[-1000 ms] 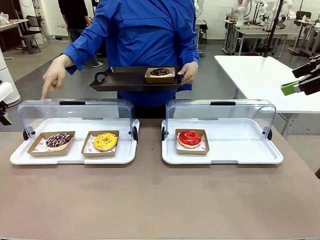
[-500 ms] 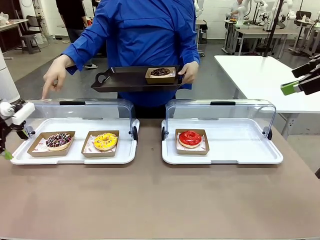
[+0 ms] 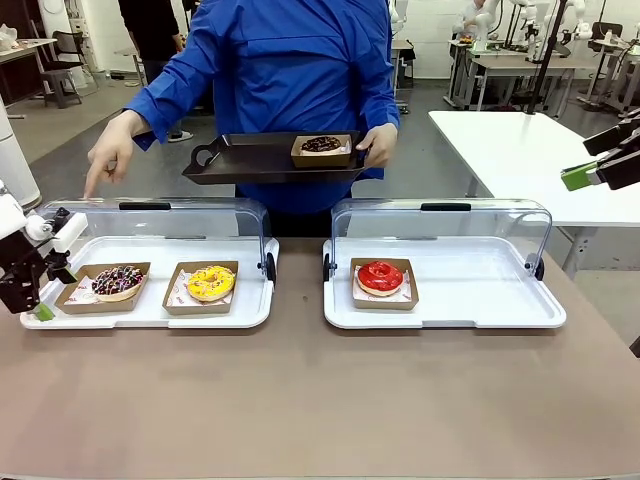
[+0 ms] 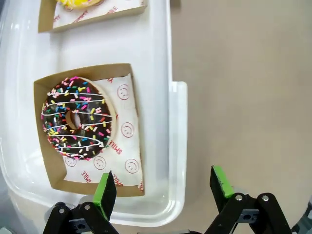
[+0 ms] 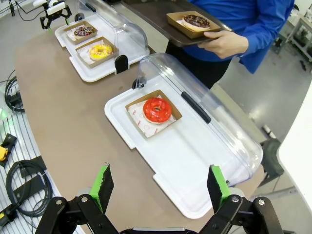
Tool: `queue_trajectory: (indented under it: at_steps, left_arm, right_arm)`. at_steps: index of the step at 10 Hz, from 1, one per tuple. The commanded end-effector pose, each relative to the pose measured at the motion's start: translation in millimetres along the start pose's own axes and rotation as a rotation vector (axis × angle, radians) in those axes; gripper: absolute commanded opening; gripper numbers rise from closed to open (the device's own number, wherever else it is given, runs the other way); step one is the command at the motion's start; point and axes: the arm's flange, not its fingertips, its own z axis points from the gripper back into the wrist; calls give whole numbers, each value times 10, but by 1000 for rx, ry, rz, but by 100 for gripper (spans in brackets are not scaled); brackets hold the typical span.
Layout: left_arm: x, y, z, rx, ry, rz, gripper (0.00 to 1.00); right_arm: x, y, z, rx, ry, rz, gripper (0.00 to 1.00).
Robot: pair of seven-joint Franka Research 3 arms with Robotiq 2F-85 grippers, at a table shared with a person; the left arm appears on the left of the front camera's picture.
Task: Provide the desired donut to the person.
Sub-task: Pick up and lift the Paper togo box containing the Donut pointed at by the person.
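The person in a blue jacket point(image 3: 285, 70) points with one hand point(image 3: 108, 158) down at the left end of the left display case. The other hand holds a black tray point(image 3: 245, 160) carrying a chocolate donut point(image 3: 321, 144). Under the pointing finger lies a chocolate sprinkle donut point(image 3: 117, 280) point(image 4: 77, 117) in a cardboard box, with a yellow donut point(image 3: 210, 282) beside it. My left gripper point(image 3: 38, 298) point(image 4: 163, 184) hangs open at that tray's left end, just outside the sprinkle donut's box. My right gripper point(image 3: 590, 158) point(image 5: 159, 181) is open, high at the far right.
Two white trays point(image 3: 150, 315) point(image 3: 470, 310) with raised clear lids point(image 3: 150, 225) stand side by side. A red donut point(image 3: 380, 276) point(image 5: 157, 109) sits in the right one. Bare brown tabletop point(image 3: 300, 400) stretches along the near side. Cables point(image 5: 19, 185) lie beside the table.
My left arm has come in from the left edge and dropped to the left tray's end. The person's pointing hand and tray stay put. The right arm has not moved.
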Motion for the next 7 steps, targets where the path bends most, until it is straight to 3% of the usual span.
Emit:
queue_trajectory:
  at_steps: [1,7]
  left_arm:
    - [-88,154,-82,10,-5,-13,100]
    - [-166,327,-251,-1,15,35,100]
  right_arm:
    - [-12,4,-14,-8,10,-15,100]
    - [-12,4,-14,-8,10,-15,100]
